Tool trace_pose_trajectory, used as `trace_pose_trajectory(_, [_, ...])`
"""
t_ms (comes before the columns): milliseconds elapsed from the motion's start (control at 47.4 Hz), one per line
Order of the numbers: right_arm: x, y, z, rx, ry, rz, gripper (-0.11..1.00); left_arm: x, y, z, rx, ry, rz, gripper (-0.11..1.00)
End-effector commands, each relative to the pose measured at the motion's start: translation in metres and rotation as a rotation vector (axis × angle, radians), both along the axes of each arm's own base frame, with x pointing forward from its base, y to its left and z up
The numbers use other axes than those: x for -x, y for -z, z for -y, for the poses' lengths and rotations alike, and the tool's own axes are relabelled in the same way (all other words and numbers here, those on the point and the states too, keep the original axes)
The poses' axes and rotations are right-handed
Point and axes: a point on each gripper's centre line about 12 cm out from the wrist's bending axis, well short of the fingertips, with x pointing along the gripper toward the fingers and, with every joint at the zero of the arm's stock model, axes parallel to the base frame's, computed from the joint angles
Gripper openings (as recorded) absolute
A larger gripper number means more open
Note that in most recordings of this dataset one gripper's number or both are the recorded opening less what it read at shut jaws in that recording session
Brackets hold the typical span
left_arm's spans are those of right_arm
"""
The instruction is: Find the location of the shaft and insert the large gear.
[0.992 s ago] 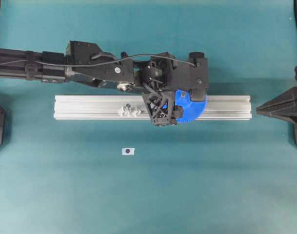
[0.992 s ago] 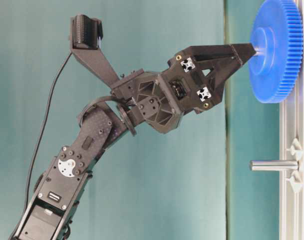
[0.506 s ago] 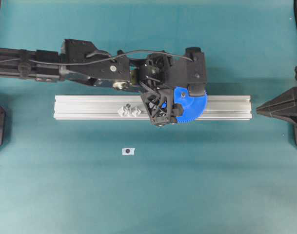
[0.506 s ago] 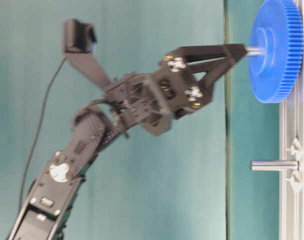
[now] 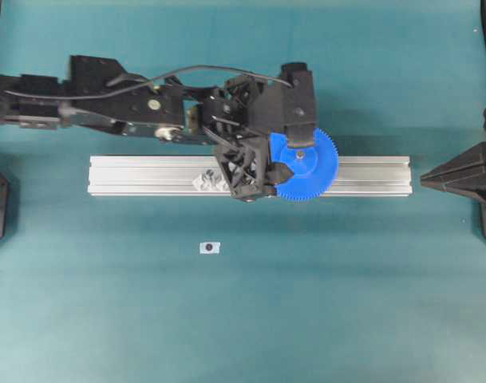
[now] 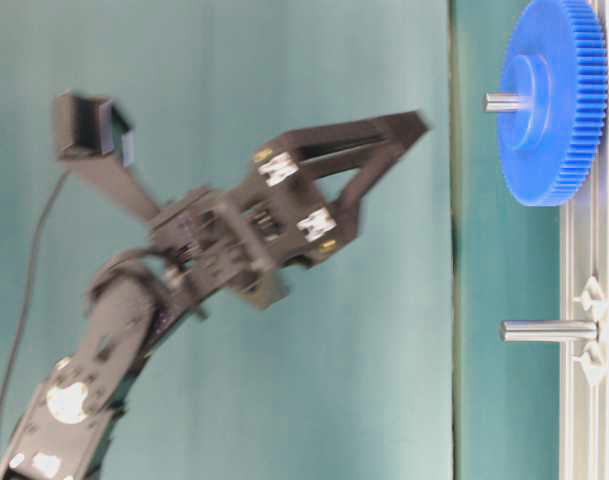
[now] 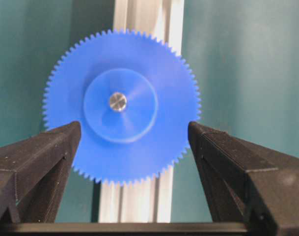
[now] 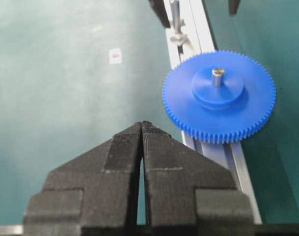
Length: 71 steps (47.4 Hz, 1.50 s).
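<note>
Bright blue plastic disc gear (image 7: 121,114) with fine teeth sits seated on a short grey metal shaft (image 7: 118,102), pin tip showing through the hub, flat over the aluminium rail (image 5: 370,175) on the teal tabletop (image 5: 306,303). My left claw (image 7: 132,147) is spread wide, fingers either side of the gear, touching nothing. My right claw (image 8: 141,142) is pressed together, parked well apart. A second bare shaft (image 6: 546,329) stands further along the rail.

Risks: a finger could clip the gear's teeth as I leave, tilting or lifting it off the pin. The arm could also knock the bare shaft.
</note>
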Motion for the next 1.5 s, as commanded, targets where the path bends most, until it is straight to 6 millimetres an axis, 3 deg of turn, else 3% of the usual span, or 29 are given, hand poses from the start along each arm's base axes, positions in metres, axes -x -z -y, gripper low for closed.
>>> trace_pose_trajectory(0, [-0.001, -0.005, 0.000, -0.006, 0.004, 0.015, 0.03, 0.006, -0.029, 0.001, -0.006, -0.002, 0.069, 0.89])
trace_pose_trajectory(1076, [-0.001, -0.005, 0.000, -0.006, 0.004, 0.012, 0.03, 0.064, -0.054, 0.011, -0.005, 0.004, 0.135, 0.89])
trace_pose_trajectory(1477, [-0.001, -0.005, 0.000, -0.006, 0.004, 0.012, 0.03, 0.091, -0.055, 0.014, -0.005, 0.007, 0.137, 0.89])
